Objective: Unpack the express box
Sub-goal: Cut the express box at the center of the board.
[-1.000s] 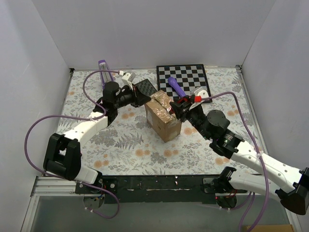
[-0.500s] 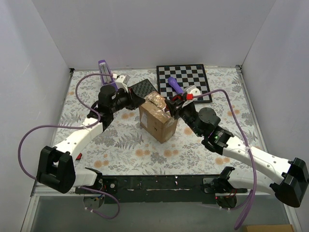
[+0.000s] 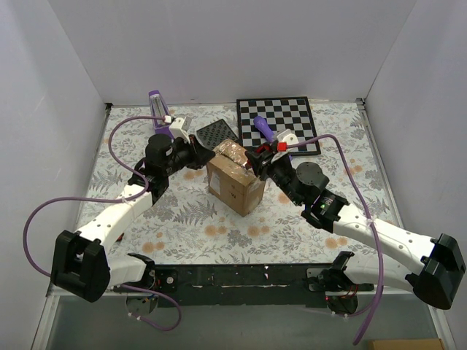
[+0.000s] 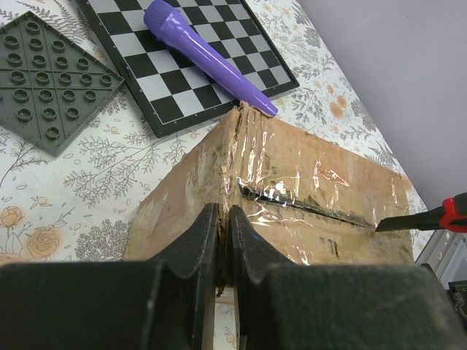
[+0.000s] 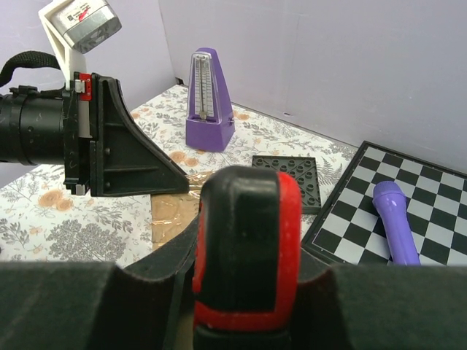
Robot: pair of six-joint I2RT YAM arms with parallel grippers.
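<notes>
Surface: a tablecloth [image 3: 182, 211] printed with grey ferns and orange flowers.
Room: plain pale walls close the table in on three sides.
Landmark: the chessboard [image 3: 292, 115], flat at the back of the table.
Express box: the express box [image 3: 235, 184] sits just off the chessboard's near left corner, on the side toward the arms, one corner turned to the top camera. Its top is covered in glossy clear tape [image 4: 292, 182], with a dark slit along the seam.
Writing: nothing readable. The box's side shows only a white label and a few small dark marks (too small to make out).
Left gripper: the left gripper [image 4: 224, 219] is left of the chessboard's near corner. Its fingers are almost together, pinching the box's near top edge, as far as the wrist view shows.
Right gripper: the right gripper [image 3: 260, 163] is in front of the chessboard, clamped on a red-and-black cutter [image 5: 244, 240] whose tip meets the seam's end.
Purple cylinder: the purple cylinder [image 3: 265, 130] lies slantwise on the chessboard's left half.
Grey stud plate: the grey stud plate [image 3: 215, 133] lies just left of the chessboard.
Metronome: the purple metronome [image 3: 157, 102] stands well left of the chessboard.
</notes>
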